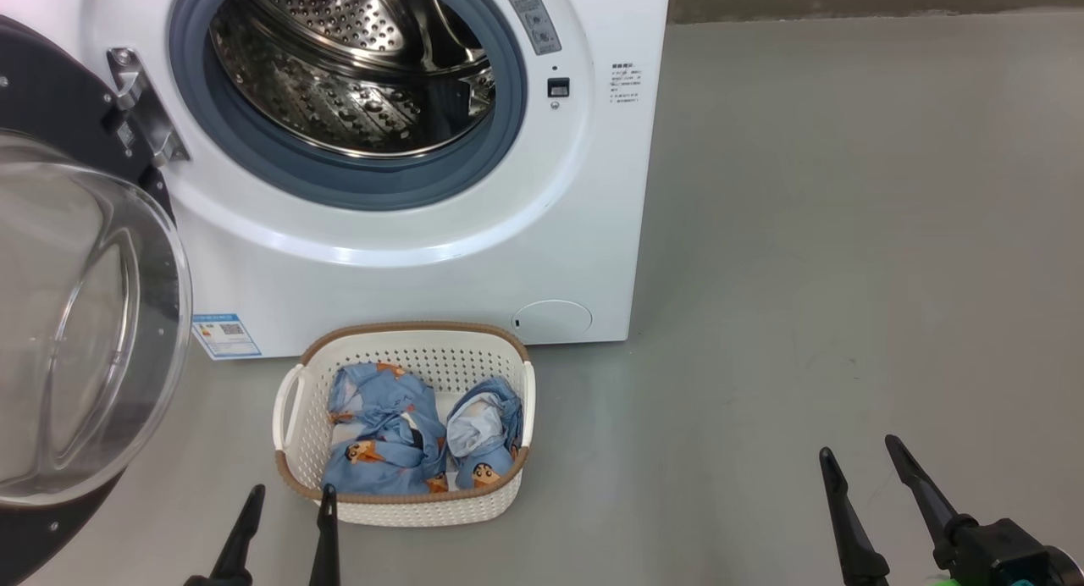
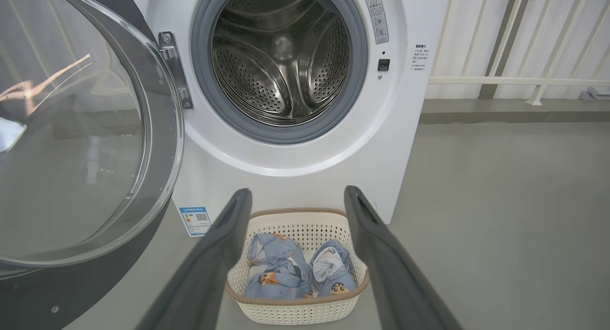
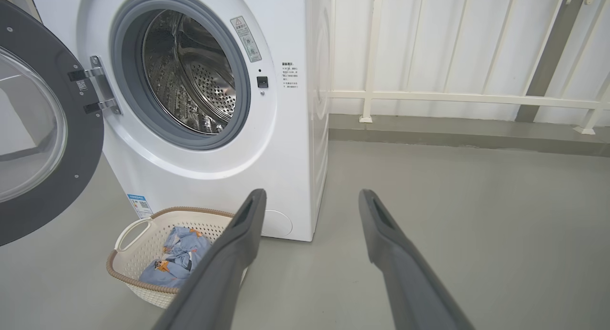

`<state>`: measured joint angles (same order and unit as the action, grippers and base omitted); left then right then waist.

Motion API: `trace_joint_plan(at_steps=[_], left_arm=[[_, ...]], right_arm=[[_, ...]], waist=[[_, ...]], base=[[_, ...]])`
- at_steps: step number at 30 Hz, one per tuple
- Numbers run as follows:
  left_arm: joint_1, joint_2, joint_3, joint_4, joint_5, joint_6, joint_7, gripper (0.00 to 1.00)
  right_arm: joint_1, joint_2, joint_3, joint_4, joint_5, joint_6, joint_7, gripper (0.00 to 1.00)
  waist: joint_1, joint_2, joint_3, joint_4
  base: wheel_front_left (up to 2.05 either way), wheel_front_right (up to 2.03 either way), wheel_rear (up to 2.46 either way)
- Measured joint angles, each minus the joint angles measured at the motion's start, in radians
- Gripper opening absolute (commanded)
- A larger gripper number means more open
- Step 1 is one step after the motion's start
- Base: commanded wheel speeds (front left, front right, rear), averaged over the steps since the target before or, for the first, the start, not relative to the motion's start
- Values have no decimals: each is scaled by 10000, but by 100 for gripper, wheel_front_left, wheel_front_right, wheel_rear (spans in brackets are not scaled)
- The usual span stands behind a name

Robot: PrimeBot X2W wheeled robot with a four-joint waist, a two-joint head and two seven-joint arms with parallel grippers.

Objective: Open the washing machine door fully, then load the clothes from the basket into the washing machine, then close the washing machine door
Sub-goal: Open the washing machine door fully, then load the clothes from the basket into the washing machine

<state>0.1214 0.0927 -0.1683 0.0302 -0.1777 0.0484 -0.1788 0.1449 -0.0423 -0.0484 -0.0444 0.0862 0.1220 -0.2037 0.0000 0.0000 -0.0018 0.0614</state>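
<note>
**Operator:** Where are my grippers?

**Describer:** Your left gripper [image 1: 292,491] hovers just short of the basket [image 1: 406,327], fingers spread, empty. Your right gripper [image 1: 860,449], also spread and empty, hangs over the grey floor [image 1: 847,230], well apart.

**Operator:** And the laundry?

**Describer:** The clothes [image 1: 385,438] lie crumpled in the basket, just before the washing machine [image 1: 423,273]. The washing machine door [image 1: 89,332] stands swung open at left.

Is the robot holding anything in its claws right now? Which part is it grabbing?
Nothing is held. The left claw and the right claw are both open and empty, and the clothes lie in the basket.
</note>
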Motion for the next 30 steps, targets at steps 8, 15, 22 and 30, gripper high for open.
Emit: trace_joint_plan(at_steps=[8,15,22,30], left_arm=[[-22,23,-59,81,0,56,-33,100],[-22,36,-125,144,-2,104,-33,100],[-36,92,-176,153,-2,201,-79,100],[-115,171,-199,161,-2,219,-90,100]], right_arm=[[0,4,4,4,0,0,0,100],[0,4,4,17,0,0,0,100],[0,6,6,15,0,0,0,100],[-1,6,15,19,2,0,0,100]], waist=[[0,0,-12,34],[0,0,-31,55],[0,0,-18,69],[0,0,-7,86]], base=[[26,-26,0],[123,-123,0],[175,-175,0],[95,-95,0]])
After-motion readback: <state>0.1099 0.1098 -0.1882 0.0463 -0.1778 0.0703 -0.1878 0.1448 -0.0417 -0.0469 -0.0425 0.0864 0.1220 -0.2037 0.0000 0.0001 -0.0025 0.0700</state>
